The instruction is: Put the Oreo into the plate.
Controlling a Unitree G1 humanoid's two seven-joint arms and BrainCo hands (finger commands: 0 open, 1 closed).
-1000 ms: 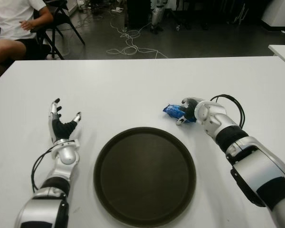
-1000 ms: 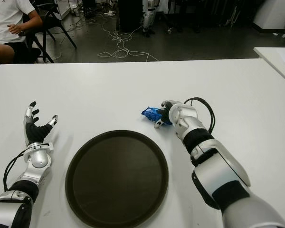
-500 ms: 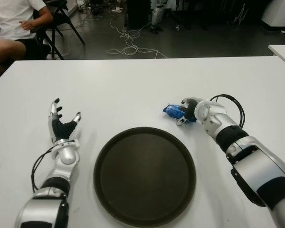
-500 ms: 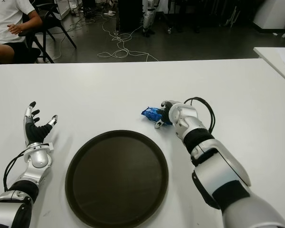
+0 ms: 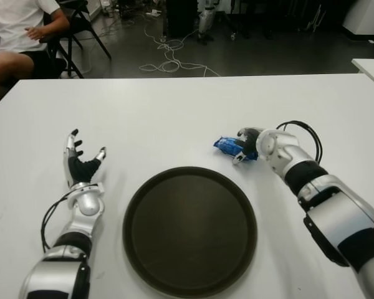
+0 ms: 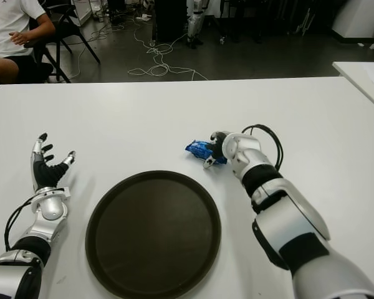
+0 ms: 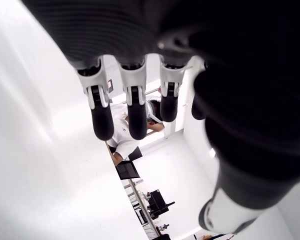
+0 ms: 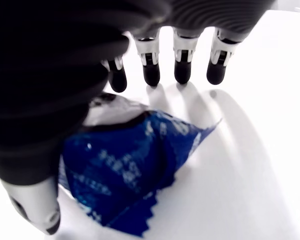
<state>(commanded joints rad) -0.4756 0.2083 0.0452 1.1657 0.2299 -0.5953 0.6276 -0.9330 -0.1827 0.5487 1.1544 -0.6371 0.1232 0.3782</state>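
One Oreo point(image 5: 227, 146) pack lay on desk point(image 5: 174, 118) beside plate point(image 5: 190, 230), unmoved. Right hand point(image 5: 252, 144) fingers point(image 8: 151, 75) draped over it, not yet gripping; wrist shifted slightly. Left hand point(image 5: 79, 163) idle, spread.

No text, brand, number or sign is showing legibly in any view. The blue wrapper point(image 8: 125, 165) is carrying pale printed marks across its crinkled face, seen closest in the right wrist view, but they are blurring into specks and cannot be read as letters. Nothing else in the pictures is bearing lettering that can be made out.
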